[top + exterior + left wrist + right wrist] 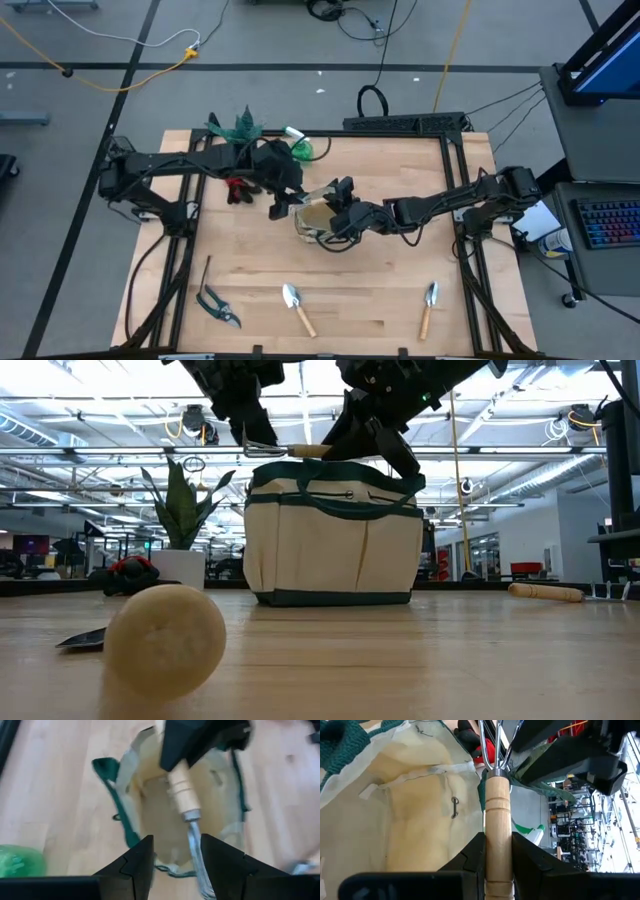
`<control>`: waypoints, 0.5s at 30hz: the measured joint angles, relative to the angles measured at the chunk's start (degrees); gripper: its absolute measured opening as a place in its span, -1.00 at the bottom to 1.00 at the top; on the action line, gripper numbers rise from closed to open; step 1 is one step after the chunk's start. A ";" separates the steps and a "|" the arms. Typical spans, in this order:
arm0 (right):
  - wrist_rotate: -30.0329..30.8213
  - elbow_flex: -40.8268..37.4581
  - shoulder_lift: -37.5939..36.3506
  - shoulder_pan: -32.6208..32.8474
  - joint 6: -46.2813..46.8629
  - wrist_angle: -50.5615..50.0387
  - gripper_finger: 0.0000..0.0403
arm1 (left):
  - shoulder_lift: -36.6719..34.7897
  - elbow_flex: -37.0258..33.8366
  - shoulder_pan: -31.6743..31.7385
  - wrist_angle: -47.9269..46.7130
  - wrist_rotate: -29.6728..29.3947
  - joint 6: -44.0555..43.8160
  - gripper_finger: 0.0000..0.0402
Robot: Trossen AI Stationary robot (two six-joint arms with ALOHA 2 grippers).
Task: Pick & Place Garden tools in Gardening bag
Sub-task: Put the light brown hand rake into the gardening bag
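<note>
Gardening bag (318, 222) sat below; wooden-handled rake (498, 815) clamped in right end effector (498, 850), left end effector (175, 857) partly open around its tines, seemingly for handover.

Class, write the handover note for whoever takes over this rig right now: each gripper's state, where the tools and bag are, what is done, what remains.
Right gripper: shut on the wooden handle of a pronged hand tool, above the gardening bag.
Left gripper: fingers open around the tool's metal end, over the bag.
Table front: two trowels, pruning shears. Spray bottle and red item sit behind, by the plant.
Done: nothing visibly in the bag.
Left: drop this tool in, then the rest.
</note>
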 joint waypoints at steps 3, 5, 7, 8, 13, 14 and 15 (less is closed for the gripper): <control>0.00 -0.02 0.00 0.00 -0.21 0.14 -0.71 | -0.09 0.09 0.56 0.09 3.27 -0.35 -0.16; 0.00 -0.02 0.00 0.00 -0.29 0.35 -0.71 | 0.05 0.07 0.79 -0.20 3.46 -0.88 -0.16; 0.00 -0.02 0.00 0.02 -0.78 0.59 -0.71 | -0.03 0.07 1.13 -0.44 3.46 -0.90 -0.16; 0.02 -0.02 0.00 0.07 -1.01 0.67 -0.71 | -0.04 0.07 1.23 -0.91 3.46 -0.83 -0.16; 0.24 -0.02 0.00 0.22 -1.48 0.67 -0.71 | -0.02 0.07 1.25 -2.01 3.44 -1.61 -0.16; 0.25 -0.02 -0.01 0.22 -1.76 0.67 -0.70 | -0.02 0.07 1.25 -2.09 3.44 -1.79 -0.16; 0.26 -0.02 -0.02 0.24 -1.96 0.69 -0.70 | -0.02 0.07 1.25 -2.36 3.46 -1.86 -0.16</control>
